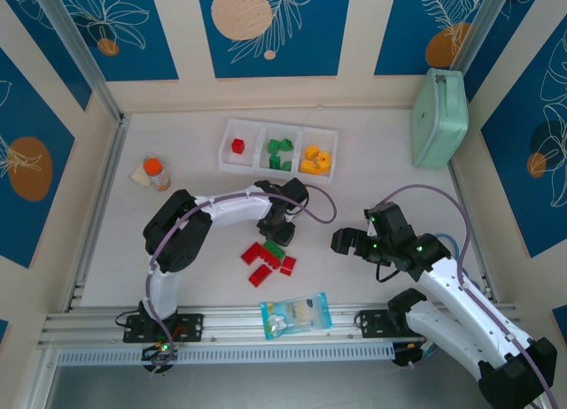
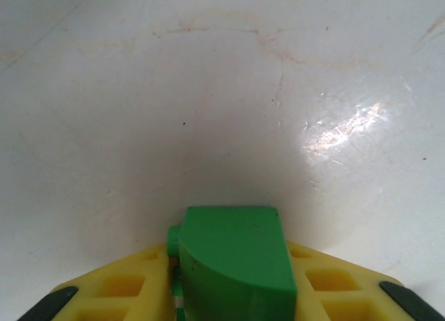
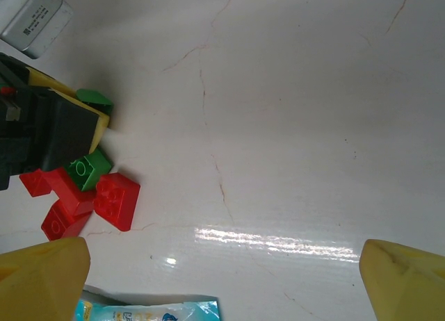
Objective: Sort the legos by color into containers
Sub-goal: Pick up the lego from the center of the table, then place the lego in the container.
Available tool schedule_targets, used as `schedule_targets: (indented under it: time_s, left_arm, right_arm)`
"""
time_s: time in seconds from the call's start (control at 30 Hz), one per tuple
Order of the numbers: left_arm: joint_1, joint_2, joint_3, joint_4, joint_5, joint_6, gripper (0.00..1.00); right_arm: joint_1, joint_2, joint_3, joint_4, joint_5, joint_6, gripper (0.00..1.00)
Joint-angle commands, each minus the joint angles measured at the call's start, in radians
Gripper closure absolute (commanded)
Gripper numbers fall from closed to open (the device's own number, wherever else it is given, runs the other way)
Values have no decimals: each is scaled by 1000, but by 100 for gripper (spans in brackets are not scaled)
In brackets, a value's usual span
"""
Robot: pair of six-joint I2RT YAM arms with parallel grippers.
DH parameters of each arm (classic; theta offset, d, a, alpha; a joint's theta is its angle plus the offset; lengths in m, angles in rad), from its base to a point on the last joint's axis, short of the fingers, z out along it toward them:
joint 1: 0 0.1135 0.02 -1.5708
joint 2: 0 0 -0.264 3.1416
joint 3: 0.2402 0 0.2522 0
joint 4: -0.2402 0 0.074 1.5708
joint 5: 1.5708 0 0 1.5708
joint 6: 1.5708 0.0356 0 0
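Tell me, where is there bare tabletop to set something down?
Free: between the white three-compartment plastic tray and the mint-green case; also between that tray and the small orange-capped bottle. Crowded: around the loose red plastic bricks beside the left gripper.

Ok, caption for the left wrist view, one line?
Left gripper closed on a green wedge lego, white table beyond.

Mint-green case [image 1: 440,117] sits far right, orange-capped bottle [image 1: 157,173] stands left, blue-printed bag [image 1: 297,315] lies at near edge.
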Motion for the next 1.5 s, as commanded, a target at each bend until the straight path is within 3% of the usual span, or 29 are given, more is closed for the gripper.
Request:
schedule_targets:
  time_s: [0.0,0.23,0.63,0.73,0.8,1.03,1.47]
  left_arm:
    - [-2,52,3,108,-18,-5,71]
    - [2,-37,-38,140,-161,-40,71]
    - [60,-262,-72,167,-317,-72,72]
    - [104,-291,-28,171,-313,-47,70]
    - [147,-273,33,154,-264,-26,66]
    - [279,-112,292,121,-155,-28,68]
    - [318,260,681,171,-79,-69,69]
  right_arm:
    - [-7,-16,19,-16,10,-9,0]
    - [-15,-19,16,-19,16,-10,0]
    - [-17,-35,18,-26,20,-3,0]
    - [-17,-35,18,-24,23,-1,0]
    - [-17,-35,16,-23,22,2,0]
    - [-17,-45,15,-26,4,4,0]
    - [-21,-32,15,-9,-11,-21,0]
